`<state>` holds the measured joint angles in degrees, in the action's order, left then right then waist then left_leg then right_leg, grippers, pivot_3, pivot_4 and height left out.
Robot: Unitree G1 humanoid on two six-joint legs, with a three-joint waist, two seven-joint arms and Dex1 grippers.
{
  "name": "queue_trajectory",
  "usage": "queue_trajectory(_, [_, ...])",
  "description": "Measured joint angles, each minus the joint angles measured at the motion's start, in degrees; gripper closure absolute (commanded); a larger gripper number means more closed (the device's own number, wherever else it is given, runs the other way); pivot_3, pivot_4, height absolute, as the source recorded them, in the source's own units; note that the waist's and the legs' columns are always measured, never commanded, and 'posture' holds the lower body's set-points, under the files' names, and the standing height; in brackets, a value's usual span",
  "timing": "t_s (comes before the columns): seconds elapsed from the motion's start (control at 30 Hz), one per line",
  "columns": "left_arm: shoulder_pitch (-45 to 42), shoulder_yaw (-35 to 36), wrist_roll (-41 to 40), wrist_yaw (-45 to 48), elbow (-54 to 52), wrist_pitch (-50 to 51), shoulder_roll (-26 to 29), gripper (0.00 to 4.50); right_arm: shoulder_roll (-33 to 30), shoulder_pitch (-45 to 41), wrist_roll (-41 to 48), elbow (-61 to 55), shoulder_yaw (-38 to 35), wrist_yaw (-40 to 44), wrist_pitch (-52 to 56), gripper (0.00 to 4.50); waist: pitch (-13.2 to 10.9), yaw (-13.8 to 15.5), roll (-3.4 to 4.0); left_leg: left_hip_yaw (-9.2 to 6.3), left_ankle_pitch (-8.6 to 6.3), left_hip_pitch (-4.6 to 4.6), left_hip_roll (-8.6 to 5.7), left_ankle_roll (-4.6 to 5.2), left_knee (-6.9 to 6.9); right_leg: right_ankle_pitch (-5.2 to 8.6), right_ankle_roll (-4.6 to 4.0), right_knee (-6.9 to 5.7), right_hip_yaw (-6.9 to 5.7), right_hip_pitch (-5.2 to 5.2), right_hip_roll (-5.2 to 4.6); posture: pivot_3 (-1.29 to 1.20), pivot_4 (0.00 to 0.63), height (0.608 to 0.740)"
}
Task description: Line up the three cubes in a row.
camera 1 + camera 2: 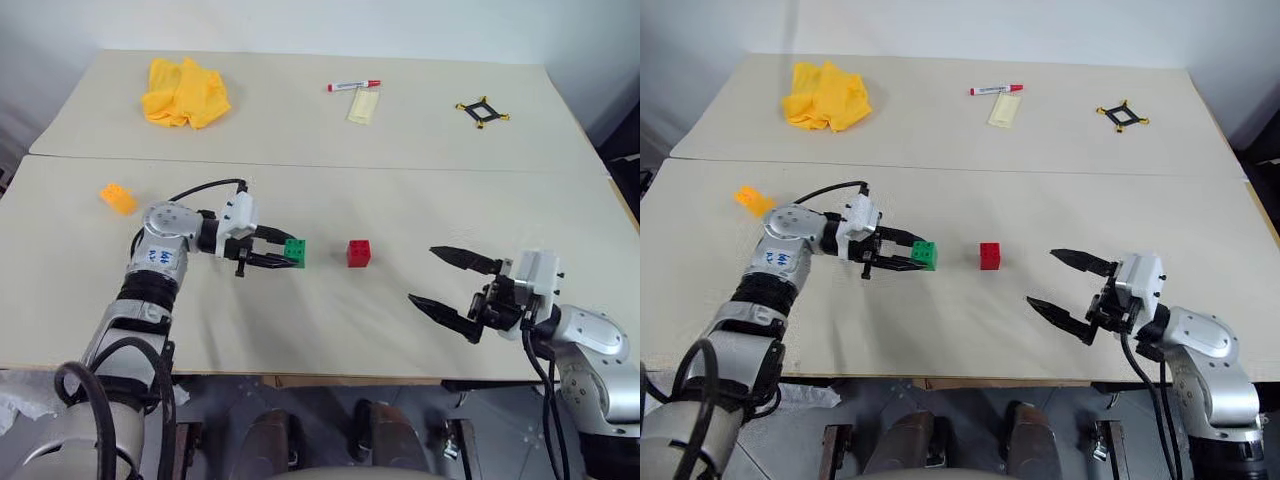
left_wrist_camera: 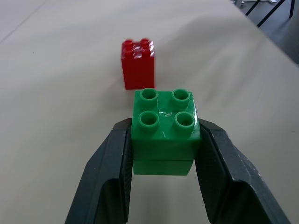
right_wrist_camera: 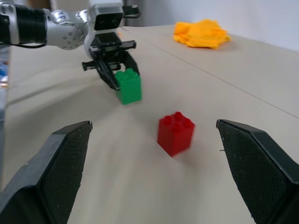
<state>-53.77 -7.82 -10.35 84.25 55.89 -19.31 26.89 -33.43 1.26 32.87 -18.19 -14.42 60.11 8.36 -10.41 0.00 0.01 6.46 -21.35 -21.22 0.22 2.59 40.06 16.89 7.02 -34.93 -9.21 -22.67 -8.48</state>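
My left gripper (image 1: 285,254) is shut on the green cube (image 1: 295,252), holding it just left of the red cube (image 1: 358,253), which stands on the near table. The wrist view shows the green cube (image 2: 164,128) squeezed between both black fingers, studs up, with the red cube (image 2: 138,63) a short gap beyond it. The orange-yellow cube (image 1: 118,198) lies far to the left on the same table. At the right, my right gripper (image 1: 440,279) is open and empty, its fingers spread wide and pointing toward the red cube (image 3: 175,132).
A crumpled yellow cloth (image 1: 184,92) lies on the far table at the left. A red marker (image 1: 353,86) and a pale card (image 1: 363,105) sit at the far middle, and a black-and-yellow square frame (image 1: 482,112) at the far right. A seam (image 1: 400,168) separates the two tables.
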Motion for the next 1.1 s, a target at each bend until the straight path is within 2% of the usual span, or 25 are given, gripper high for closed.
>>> queue_trajectory(0.07, [-2.38, 0.11, 1.67, -0.78, 5.14, -2.62, -1.02, 3.02, 0.01, 1.36, -0.07, -0.52, -0.41, -0.91, -0.67, 0.00, -0.02, 0.02, -0.03, -0.34, 0.00, 0.00, 0.01, 0.01, 0.01, 0.00, 0.00, -0.03, -0.02, 0.00, 0.00, 0.00, 0.150, 0.740])
queue_trajectory(0.23, [-4.46, 0.30, 3.59, 0.15, 9.82, -4.38, -1.85, 3.02, 0.49, 1.95, -0.14, -1.84, 0.13, -2.35, -0.99, 0.00, -0.02, 0.05, -0.03, -0.40, 0.02, 0.00, -0.02, 0.04, 0.03, 0.00, 0.00, -0.06, -0.03, 0.00, -0.04, 0.00, 0.150, 0.740])
queue_trajectory(0.27, [-4.46, 0.60, 3.82, -0.13, 10.65, -4.41, -2.13, 2.31, 0.49, 1.95, -0.14, -1.97, 0.47, -2.46, -1.04, 0.00, -0.02, 0.05, -0.04, -0.41, 0.02, 0.00, -0.02, 0.04, 0.04, 0.00, 0.00, -0.06, -0.03, 0.00, -0.04, 0.00, 0.150, 0.740])
queue_trajectory(0.43, [-4.50, 2.46, 4.26, -1.19, 12.40, -5.36, -2.50, 0.96, 0.50, 0.63, -0.12, -1.85, 2.05, -2.50, -1.02, 0.00, -0.03, 0.09, -0.05, -0.44, 0.02, -0.02, -0.02, 0.06, 0.09, 0.00, 0.00, -0.08, -0.04, 0.01, -0.06, 0.00, 0.150, 0.740])
queue_trajectory(0.47, [-4.40, 3.10, 4.16, -1.19, 12.15, -5.93, -2.38, 0.53, 0.50, -0.14, -0.11, -1.73, 2.74, -2.29, -1.01, 0.00, -0.03, 0.08, -0.05, -0.44, 0.02, -0.02, -0.01, 0.06, 0.09, 0.00, 0.00, -0.08, -0.04, 0.01, -0.07, 0.00, 0.150, 0.740])
queue_trajectory(0.53, [-3.87, 4.68, 3.47, -1.13, 10.70, -6.58, -1.92, 0.05, 0.50, -1.35, -0.09, -1.44, 3.67, -1.87, -0.99, 0.00, -0.03, 0.00, -0.05, -0.45, 0.02, -0.02, 0.01, 0.07, 0.10, 0.00, 0.00, -0.09, -0.04, 0.01, -0.07, 0.00, 0.150, 0.740])
queue_trajectory(0.6, [-0.63, 7.69, 0.88, -1.11, 4.92, -6.46, -0.17, 0.05, 0.60, -3.31, -0.07, -0.55, 5.33, -1.38, -0.95, 0.00, -0.03, -0.26, -0.04, -0.46, 0.02, 0.02, 0.30, 0.06, 0.09, 0.00, 0.00, -0.09, -0.03, 0.01, -0.06, 0.00, 0.150, 0.740])
queue_trajectory(0.73, [14.19, 13.63, -5.63, -4.57, -15.44, 2.35, 4.75, 0.05, 1.02, -6.38, -0.32, 0.93, 8.55, -1.04, -0.35, 0.00, -0.03, -1.53, -0.01, -0.55, 0.02, 0.06, 0.39, 0.06, 0.05, 0.00, -0.02, -0.20, -0.02, 0.00, -0.04, 0.00, 0.150, 0.740])
queue_trajectory(0.87, [31.99, 23.68, -11.08, -17.78, -35.44, 12.62, 6.17, 0.05, 2.74, -10.14, -0.26, 2.37, 11.06, -1.56, 0.75, 0.00, -0.03, -1.60, -0.02, -0.73, 0.02, 0.03, 0.42, 0.05, 0.15, 0.00, -0.02, -0.17, 0.06, 0.08, -0.06, 0.00, 0.150, 0.740])
queue_trajectory(0.9, [39.07, 30.06, -12.48, -24.62, -41.42, 13.98, 5.31, 0.05, 3.61, -11.77, -0.17, 2.53, 12.13, -1.56, 0.81, 0.00, -0.03, -2.00, -0.01, -0.70, 0.01, 0.13, 0.43, 0.05, 0.13, 0.00, -0.02, -0.14, 0.13, 0.14, -0.07, 0.00, 0.150, 0.740])
queue_trajectory(1.0, [51.32, 42.74, -13.35, -38.11, -47.10, 14.85, 2.29, 0.05, 3.92, -13.01, 0.37, 2.61, 12.89, -1.00, 1.22, 0.00, -0.03, -1.54, -0.02, -0.97, 0.00, 0.09, 0.47, 0.03, 0.14, 0.01, -0.04, -0.12, 0.20, 0.24, -0.11, 0.00, 0.150, 0.740])
queue_trajectory(1.1, [61.49, 50.33, -14.13, -46.96, -51.89, 14.59, -2.61, 0.05, 3.21, -13.50, 0.99, 2.61, 13.00, 0.83, 1.68, 0.00, -0.02, -0.03, -0.05, -1.13, -0.03, 0.09, 0.35, 0.07, 0.24, 0.01, -0.04, -0.03, 0.26, 0.43, -0.18, 0.00, 0.150, 0.740])
